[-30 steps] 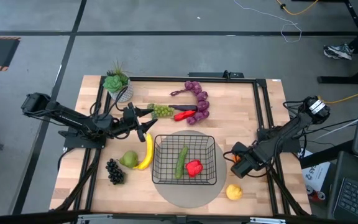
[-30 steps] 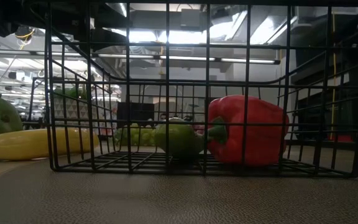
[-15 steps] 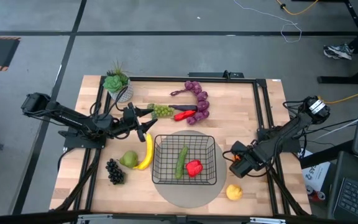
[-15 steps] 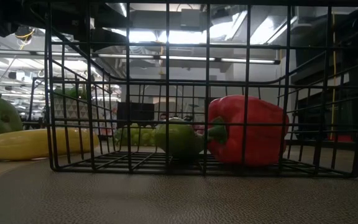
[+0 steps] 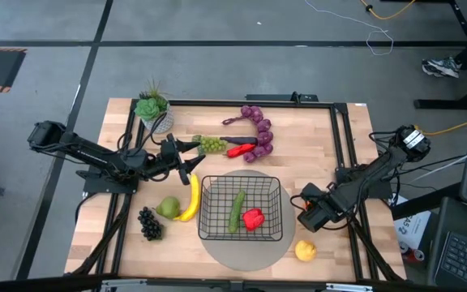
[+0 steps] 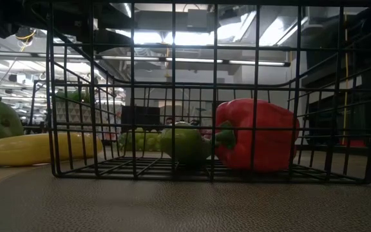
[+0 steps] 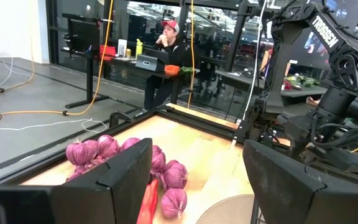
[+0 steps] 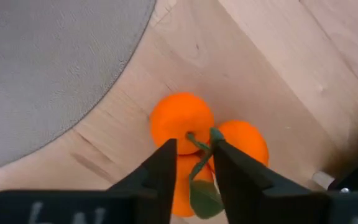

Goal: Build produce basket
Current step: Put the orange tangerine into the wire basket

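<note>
Black wire-mesh basket (image 5: pixel 241 208), square with rounded corners, standing on a round grey mat (image 5: pixel 242 247) near the front middle of the light wooden bench (image 5: pixel 314 138). Inside it a long green cucumber (image 5: pixel 236 211) lying beside a red pepper (image 5: pixel 253 218); both also seen through the mesh in the low view (image 6: pixel 184 143) (image 6: pixel 257 134).

Just left of the basket, outside it, a yellow banana (image 5: pixel 191 198) touching a green pear (image 5: pixel 168 208), with a dark grape bunch (image 5: pixel 149 224) nearer the front edge. Behind the basket a green grape bunch (image 5: pixel 212 145), a second red pepper (image 5: pixel 240 150) and a curved string of purple bulbs. Yellow lemon (image 5: pixel 305 251) at the front right.

Right claw (image 8: pixel 193 163) lowered just right of the mat, narrowed around the green stem of a cluster of orange pieces (image 8: pixel 182 118); pads seem to touch the stem, though a firm hold cannot be confirmed.

Left claw (image 5: pixel 191 150) released, fingers wide apart, hovering just beside the green grapes.

Small white pot with a green succulent (image 5: pixel 153 110) at the back left corner. Seated person (image 7: pixel 165 59) at a desk far behind.
</note>
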You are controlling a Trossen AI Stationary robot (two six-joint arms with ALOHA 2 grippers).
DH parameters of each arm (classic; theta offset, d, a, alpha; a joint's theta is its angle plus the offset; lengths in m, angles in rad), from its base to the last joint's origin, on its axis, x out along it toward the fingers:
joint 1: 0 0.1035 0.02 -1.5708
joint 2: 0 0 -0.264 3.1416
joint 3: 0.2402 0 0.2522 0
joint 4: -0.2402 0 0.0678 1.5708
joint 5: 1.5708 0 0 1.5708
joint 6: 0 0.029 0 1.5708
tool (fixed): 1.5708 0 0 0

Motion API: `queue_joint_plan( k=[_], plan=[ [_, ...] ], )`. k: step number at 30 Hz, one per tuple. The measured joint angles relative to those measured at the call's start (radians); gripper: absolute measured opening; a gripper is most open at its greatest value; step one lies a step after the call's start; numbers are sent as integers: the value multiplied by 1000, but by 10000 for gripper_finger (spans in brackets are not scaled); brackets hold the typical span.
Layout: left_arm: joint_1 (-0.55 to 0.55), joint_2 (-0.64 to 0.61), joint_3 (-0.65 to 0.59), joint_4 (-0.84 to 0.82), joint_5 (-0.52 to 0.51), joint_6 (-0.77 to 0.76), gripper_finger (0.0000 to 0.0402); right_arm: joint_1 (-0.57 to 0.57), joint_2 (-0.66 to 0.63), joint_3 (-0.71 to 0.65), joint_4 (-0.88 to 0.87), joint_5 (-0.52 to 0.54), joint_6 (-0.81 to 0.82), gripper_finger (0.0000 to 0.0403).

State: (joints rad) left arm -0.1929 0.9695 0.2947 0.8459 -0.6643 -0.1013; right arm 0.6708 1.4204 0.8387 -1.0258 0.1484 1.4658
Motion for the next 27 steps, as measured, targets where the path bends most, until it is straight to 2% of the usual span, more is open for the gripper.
queue_joint_plan(
  k=[8,27],
  plan=[
    [0,0,0,0,0,0,247,0,0,0,8,45,0,11],
    [0,0,0,0,0,0,247,0,0,1,-8,77,-6,2]
  ],
)
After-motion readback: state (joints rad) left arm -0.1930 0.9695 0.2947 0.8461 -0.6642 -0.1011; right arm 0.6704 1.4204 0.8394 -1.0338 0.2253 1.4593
